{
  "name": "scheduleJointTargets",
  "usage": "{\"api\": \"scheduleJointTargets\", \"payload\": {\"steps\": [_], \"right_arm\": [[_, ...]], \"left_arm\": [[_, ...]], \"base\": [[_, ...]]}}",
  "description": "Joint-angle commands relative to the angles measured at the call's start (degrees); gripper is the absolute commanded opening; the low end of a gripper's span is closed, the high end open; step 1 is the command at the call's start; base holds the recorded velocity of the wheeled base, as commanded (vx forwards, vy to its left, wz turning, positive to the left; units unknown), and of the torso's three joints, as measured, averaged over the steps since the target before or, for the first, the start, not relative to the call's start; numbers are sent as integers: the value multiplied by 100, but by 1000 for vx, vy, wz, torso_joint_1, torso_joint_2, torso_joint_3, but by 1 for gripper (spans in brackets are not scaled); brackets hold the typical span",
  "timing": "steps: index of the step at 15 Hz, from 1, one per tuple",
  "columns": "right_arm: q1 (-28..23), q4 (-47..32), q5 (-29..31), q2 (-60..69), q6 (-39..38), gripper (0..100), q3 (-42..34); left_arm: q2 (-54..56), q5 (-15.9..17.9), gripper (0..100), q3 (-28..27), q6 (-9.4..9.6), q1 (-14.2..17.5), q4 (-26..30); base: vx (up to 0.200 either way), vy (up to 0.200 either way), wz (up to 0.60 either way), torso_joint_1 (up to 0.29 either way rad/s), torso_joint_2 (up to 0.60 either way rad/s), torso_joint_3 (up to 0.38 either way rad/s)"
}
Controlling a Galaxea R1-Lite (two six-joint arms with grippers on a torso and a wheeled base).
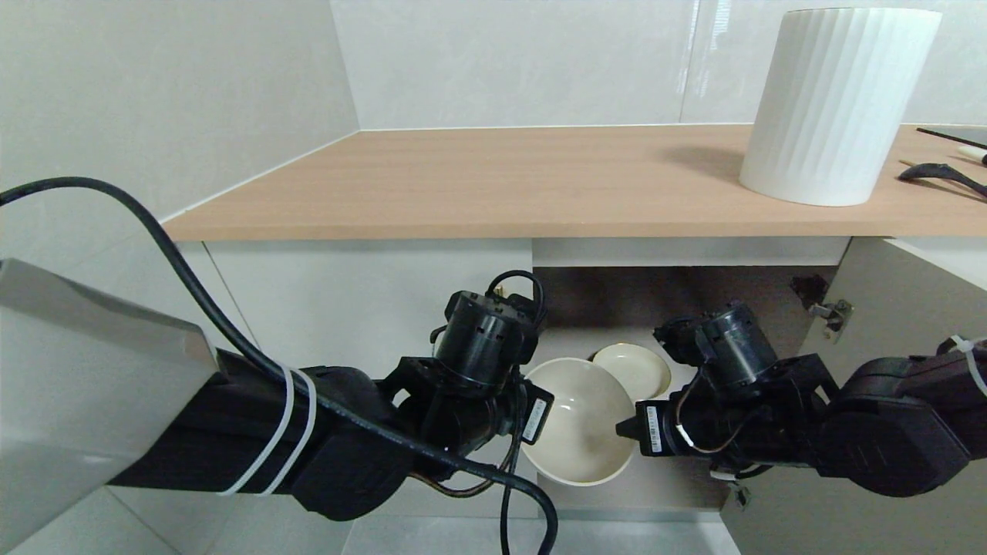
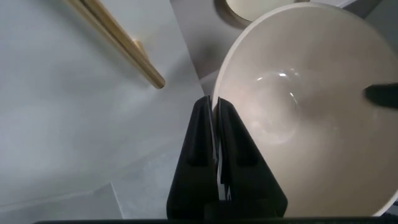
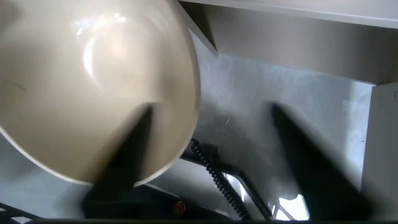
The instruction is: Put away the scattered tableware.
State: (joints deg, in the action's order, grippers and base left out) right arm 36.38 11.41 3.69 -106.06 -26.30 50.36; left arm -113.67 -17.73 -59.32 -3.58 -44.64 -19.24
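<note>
A large cream bowl [image 1: 580,422] hangs tilted in front of the open lower cabinet, between my two arms. My left gripper [image 2: 215,118] is shut on the bowl's [image 2: 298,112] near rim, also seen from the head at the left gripper [image 1: 532,420]. My right gripper [image 3: 211,111] is open, with the opposite rim of the bowl [image 3: 93,81] between its fingers; one dark finger [image 3: 134,149] lies over the bowl's inside. A small cream plate [image 1: 632,370] lies flat on the cabinet floor behind the bowl.
A white ribbed cylinder [image 1: 837,100] stands on the wooden countertop [image 1: 478,185], with dark utensils [image 1: 937,173] at its far right. The cabinet door [image 1: 887,324] stands open on the right. A brass bar handle [image 2: 118,43] runs along the closed door on the left.
</note>
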Motion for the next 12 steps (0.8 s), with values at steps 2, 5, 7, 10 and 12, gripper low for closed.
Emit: {"api": "scheduleJointTargets", "payload": {"steps": [2, 5, 7, 10, 12], "right_arm": [[71, 2, 0, -55, 2, 0, 0], [80, 2, 35, -47, 10, 0, 9], [80, 2, 53, -47, 10, 0, 9], [80, -16, 61, -47, 10, 0, 27], [80, -16, 88, -47, 10, 0, 35]], "left_arm": [[-59, -3, 0, -1, -2, -1, -1], [-103, -3, 0, -1, -2, -1, -1], [-103, -3, 0, -1, -2, -1, -1], [-130, -12, 100, -1, -2, -1, -1], [-86, -91, 100, -1, -11, -1, -10]], "base": [[0, 0, 0, 0, 0, 0], [0, 0, 0, 0, 0, 0], [0, 0, 0, 0, 0, 0], [0, 0, 0, 0, 0, 0], [0, 0, 0, 0, 0, 0]]}}
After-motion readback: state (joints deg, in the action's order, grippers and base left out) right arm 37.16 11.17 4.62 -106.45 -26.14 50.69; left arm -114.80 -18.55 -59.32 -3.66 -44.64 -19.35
